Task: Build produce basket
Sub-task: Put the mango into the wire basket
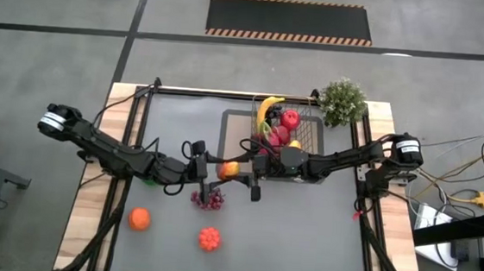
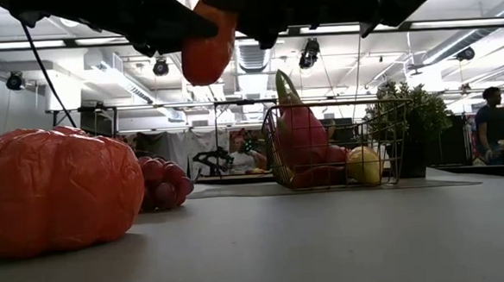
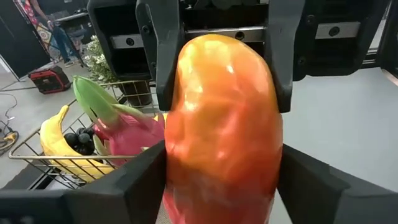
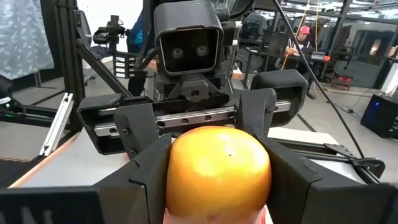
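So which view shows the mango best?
The left wrist view: the mango fills it, squeezed between both claws. The right wrist view shows only its yellow end, the low view its underside, the high view a speck.

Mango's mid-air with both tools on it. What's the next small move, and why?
Probably the left tool should let go and back away. The mango hangs above the table between the two arms, and both wrist views show fingers on either side of it, so the right tool seems to have taken hold. Once freed, the right arm can carry it to the basket just behind.
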`<state>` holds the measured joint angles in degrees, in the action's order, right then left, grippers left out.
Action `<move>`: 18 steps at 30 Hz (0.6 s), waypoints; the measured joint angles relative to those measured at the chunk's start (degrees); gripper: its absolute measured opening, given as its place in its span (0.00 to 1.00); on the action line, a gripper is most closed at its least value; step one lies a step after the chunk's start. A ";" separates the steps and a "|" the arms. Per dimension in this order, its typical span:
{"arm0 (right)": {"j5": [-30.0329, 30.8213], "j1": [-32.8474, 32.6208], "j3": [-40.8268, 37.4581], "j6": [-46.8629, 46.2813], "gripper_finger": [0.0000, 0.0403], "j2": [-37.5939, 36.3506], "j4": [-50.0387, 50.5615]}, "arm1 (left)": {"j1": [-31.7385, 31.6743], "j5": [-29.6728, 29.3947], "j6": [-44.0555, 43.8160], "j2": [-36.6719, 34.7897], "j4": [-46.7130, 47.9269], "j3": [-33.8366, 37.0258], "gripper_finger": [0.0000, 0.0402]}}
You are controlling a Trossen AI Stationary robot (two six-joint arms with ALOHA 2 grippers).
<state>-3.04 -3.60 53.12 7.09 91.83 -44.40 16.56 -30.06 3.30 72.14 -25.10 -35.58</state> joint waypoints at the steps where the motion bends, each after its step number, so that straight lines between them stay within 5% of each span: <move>1: -0.01 0.00 0.00 -0.02 0.46 0.00 0.10 | 0.00 0.00 0.07 0.00 0.00 0.01 0.65; 7: -0.03 -0.02 -0.04 -0.33 0.46 -0.14 1.83 | 0.00 -0.28 0.25 -0.02 -0.02 -0.01 0.80; 18: 5.87 -0.04 -0.13 -5.64 0.46 -5.38 18.61 | -0.04 -0.48 3.36 -1.28 1.60 0.01 0.82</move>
<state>2.83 -3.64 52.99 1.45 86.45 -25.79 16.51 -30.54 6.66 70.86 -23.50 -35.57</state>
